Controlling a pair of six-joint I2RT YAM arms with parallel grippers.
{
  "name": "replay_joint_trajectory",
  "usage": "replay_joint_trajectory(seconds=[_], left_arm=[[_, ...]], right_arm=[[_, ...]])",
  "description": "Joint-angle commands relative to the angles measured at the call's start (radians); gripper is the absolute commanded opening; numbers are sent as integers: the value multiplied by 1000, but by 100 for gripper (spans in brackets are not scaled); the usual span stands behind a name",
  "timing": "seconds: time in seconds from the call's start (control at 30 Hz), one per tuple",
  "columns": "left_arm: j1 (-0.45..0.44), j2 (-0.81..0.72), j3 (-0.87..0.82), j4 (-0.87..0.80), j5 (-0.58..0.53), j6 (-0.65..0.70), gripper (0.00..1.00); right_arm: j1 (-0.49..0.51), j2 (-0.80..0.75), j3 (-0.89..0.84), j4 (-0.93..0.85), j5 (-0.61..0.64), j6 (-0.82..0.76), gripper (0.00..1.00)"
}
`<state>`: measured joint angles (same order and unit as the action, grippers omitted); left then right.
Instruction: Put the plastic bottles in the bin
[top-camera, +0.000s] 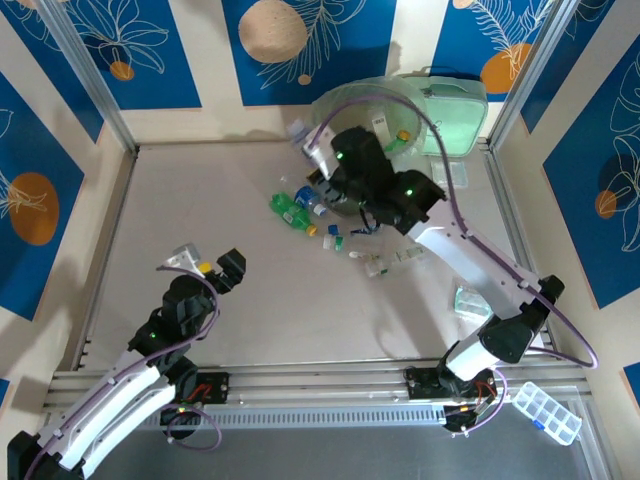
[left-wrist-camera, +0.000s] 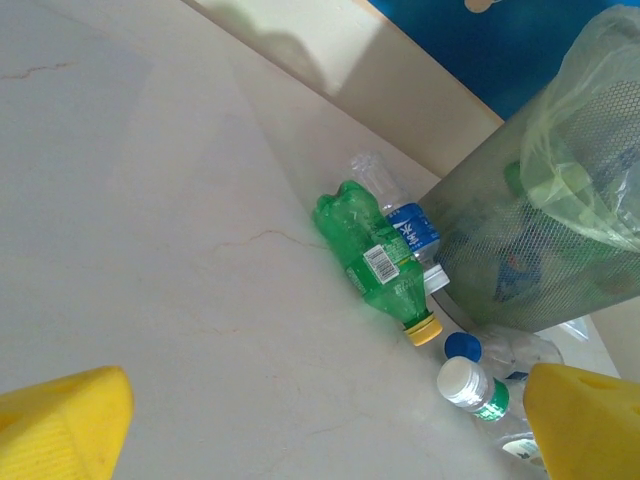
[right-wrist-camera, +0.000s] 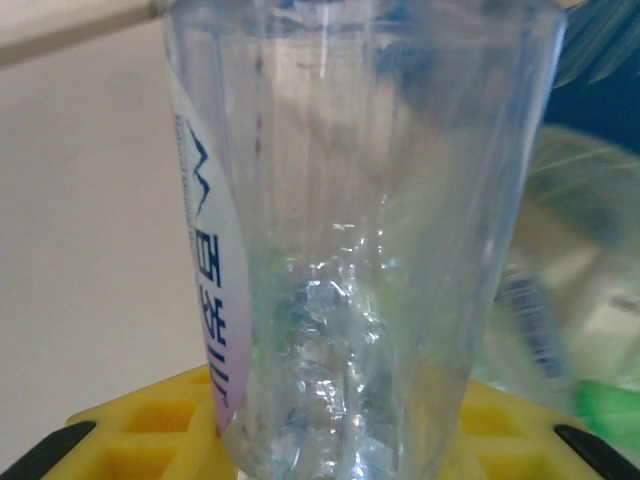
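Note:
My right gripper (top-camera: 316, 150) is shut on a clear plastic bottle (right-wrist-camera: 360, 240) with a white label, and its yellow pads (right-wrist-camera: 140, 425) press the bottle's base. It holds this bottle (top-camera: 299, 131) beside the left rim of the bin (top-camera: 375, 110), a round mesh bucket lined with a pale green bag. More bottles lie on the table below the bin: a green one with a yellow cap (left-wrist-camera: 375, 262), a clear one with a blue label (left-wrist-camera: 402, 218), and a white-capped one (left-wrist-camera: 470, 385). My left gripper (top-camera: 205, 262) stands open and empty near the front left, its fingers (left-wrist-camera: 60, 430) far apart.
A flat mint-green case (top-camera: 455, 115) sits beside the bin at the back right. Small clear bottles (top-camera: 390, 262) with caps (top-camera: 335, 238) lie mid-table. A clear packet (top-camera: 470, 300) lies by the right arm. A compartment box (top-camera: 545, 410) rests on the front rail.

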<state>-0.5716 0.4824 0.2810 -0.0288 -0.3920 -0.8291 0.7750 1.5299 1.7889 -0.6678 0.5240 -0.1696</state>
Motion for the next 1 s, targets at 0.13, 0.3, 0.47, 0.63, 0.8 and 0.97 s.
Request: replay_joint_trajectory(seconds=[0.13,0.3,0.47,0.63,0.8,0.97], left_arm=[[0,36,-6,53,26,19,100],[-1,48,-8,64,27,22,99],[-1,75,-4,73,28,29,100],[0,85,0,76,29,29,99],[-1,82,-2,73,28,25,99],[-1,90,-2,77,35,19,99]], right_arm=[[-230,121,207,80,19,6,39],[-316,282,345,61,72,-32,39],[-344,472,537,-4,166,-103,39],[-352,595,589,13,264,-198,40],[-353,621,520,125,359,-301,40],[-347,640,432,216,359,-407,44]])
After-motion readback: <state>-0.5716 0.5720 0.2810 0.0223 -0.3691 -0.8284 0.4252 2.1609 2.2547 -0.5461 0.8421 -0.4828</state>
